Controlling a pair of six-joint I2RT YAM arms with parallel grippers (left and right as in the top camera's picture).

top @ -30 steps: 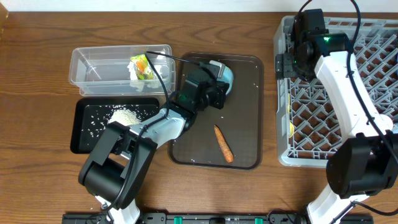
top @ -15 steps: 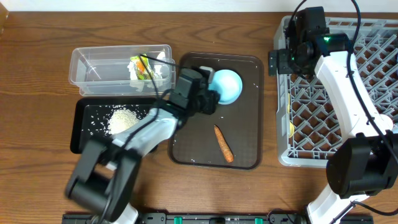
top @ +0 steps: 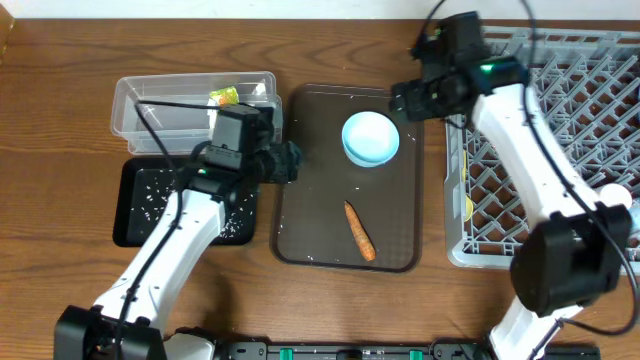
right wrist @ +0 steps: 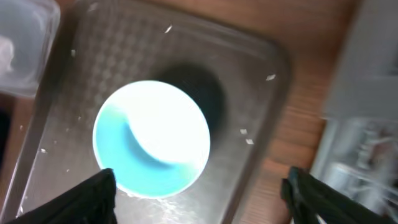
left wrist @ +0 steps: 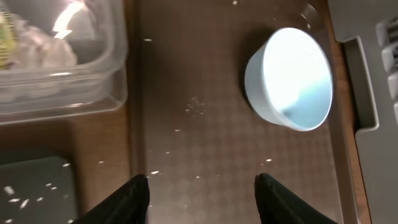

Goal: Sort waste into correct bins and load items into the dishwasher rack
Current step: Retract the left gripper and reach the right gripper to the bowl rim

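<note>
Light blue cup (top: 371,137): stands upright, mouth up, near the far right corner of the brown serving tray (top: 300,225). Nothing touches it.

Right gripper (top: 410,100): positioned over the tray's far right corner, just beside the cup, between it and the dishwasher rack (top: 560,150). In the right wrist view the jaws stand wide apart with nothing held; the cup lies below them.

Left gripper (left wrist: 200,182): positioned over the tray's left edge, beside the right end of the clear tub (top: 160,110). Jaws apart, nothing between them; only bare tray surface with a few white specks shows in the gap. It is well apart from the cup.

Carrot piece (top: 359,231): lies flat on the tray, right of centre, toward the near edge, apart from the cup.

Clear tub: on the tabletop left of the tray, toward the far edge. It contains the wrapper (top: 224,97) and crumpled tissues (left wrist: 43,46).

Black tray (top: 135,225): on the tabletop just on the near side of the tub, its right end beside the serving tray's left edge. Loose rice grains (top: 152,195) are scattered in it.

Dishwasher rack: at the tabletop's right edge, just beside the serving tray's right edge.
</note>
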